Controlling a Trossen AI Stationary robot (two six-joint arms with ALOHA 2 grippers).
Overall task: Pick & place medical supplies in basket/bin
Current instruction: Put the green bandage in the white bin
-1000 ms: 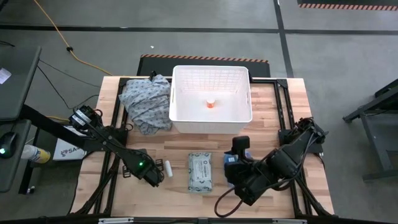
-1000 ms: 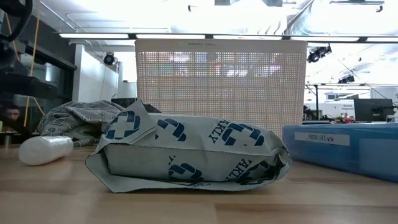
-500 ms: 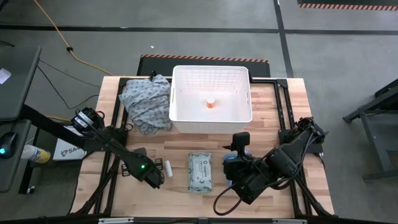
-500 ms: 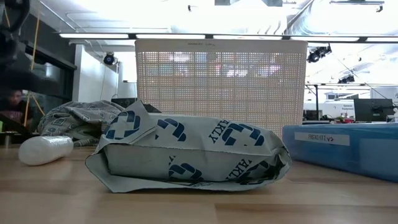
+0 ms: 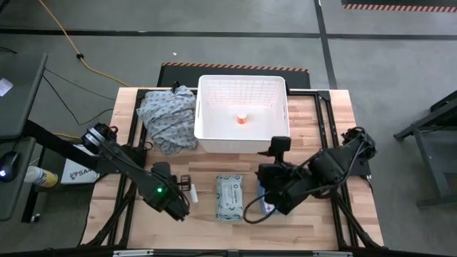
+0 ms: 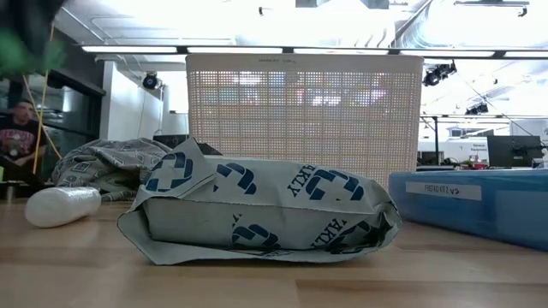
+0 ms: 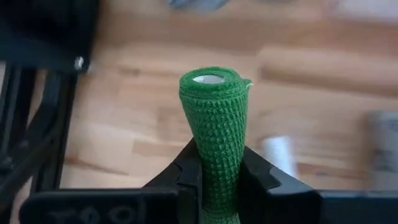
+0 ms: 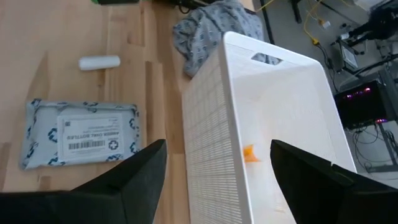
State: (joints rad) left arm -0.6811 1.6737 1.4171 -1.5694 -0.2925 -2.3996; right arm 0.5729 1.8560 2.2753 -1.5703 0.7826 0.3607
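- One green tube (image 7: pixel 213 124), a knit-wrapped roll, stands pinched at its lower end between the left gripper (image 7: pixel 217 177) fingers, above the table's front-left part; it looks light, soft and grippy, and squeezes in at the pinch.
- Right gripper (image 8: pixel 217 180), fingers spread and empty, hangs just in front of the white basket (image 5: pixel 243 128), over the near wall.
- Four others: orange bottle (image 5: pixel 243 118) in the basket; white tube (image 5: pixel 193 193), bottles pack (image 5: pixel 229 195) and blue box (image 6: pixel 479 201) on the table.
- Patterned cloth (image 5: pixel 168 118) lies left of the basket; the basket's wall likely needs clearing.
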